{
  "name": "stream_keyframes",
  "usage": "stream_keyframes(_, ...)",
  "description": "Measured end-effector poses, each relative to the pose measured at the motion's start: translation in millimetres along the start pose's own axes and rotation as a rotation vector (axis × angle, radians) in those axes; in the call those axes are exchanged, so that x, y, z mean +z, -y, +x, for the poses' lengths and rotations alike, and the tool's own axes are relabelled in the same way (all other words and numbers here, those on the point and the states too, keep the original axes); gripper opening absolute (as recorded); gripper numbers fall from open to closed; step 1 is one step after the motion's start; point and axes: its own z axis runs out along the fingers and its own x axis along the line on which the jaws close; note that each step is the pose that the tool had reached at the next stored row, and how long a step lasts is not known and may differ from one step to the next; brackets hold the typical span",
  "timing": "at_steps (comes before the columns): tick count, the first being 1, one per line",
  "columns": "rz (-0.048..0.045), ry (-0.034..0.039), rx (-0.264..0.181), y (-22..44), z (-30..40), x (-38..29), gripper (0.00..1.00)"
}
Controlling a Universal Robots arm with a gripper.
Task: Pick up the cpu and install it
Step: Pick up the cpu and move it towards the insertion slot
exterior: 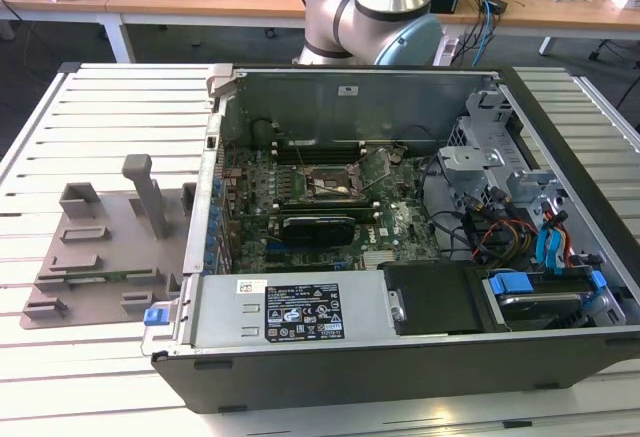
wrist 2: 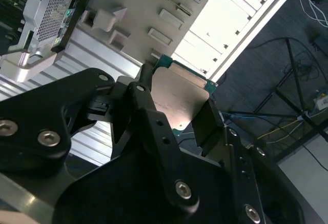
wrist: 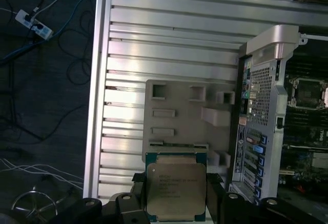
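Note:
The cpu (wrist: 176, 189), a flat square chip with a silvery metal top and a thin green rim, is clamped edge to edge between black fingers (wrist: 214, 187). My gripper (wrist: 177, 196) is shut on it, high above the slatted table. In the second wrist view the cpu (wrist 2: 180, 97) shows its plain metal face between the same fingers (wrist 2: 206, 120), and the gripper (wrist 2: 177, 103) hangs over the table. The open socket (exterior: 326, 185) lies in the middle of the motherboard, also seen as the socket (wrist: 306, 92) in the first wrist view.
An open computer case (exterior: 560, 187) lies on the slatted metal table (exterior: 110, 107). A grey plastic tray (exterior: 100, 247) with slots and posts sits at the exterior view's left, the tray (wrist: 179, 114) being under the gripper. A black graphics card (exterior: 318, 227) lies near the socket. The arm (exterior: 372, 7) stands behind the case.

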Motion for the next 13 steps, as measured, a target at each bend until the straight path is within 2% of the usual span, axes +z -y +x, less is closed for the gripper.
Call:
stream_keyframes(4, 0.0000, -0.0001, 0.000, 0.3, -0.3, -8.5, 0.55)
stream_keyframes(9, -0.0001, 0.0000, 0.000, 0.3, -0.7, -9.0, 0.55)
stream_keyframes(11, 0.0000, -0.0011, 0.001, 0.9, -10.0, -3.1, 0.55)
stream_keyframes(13, 0.0000, -0.0010, 0.002, 2.0, -26.4, 6.4, 0.55)
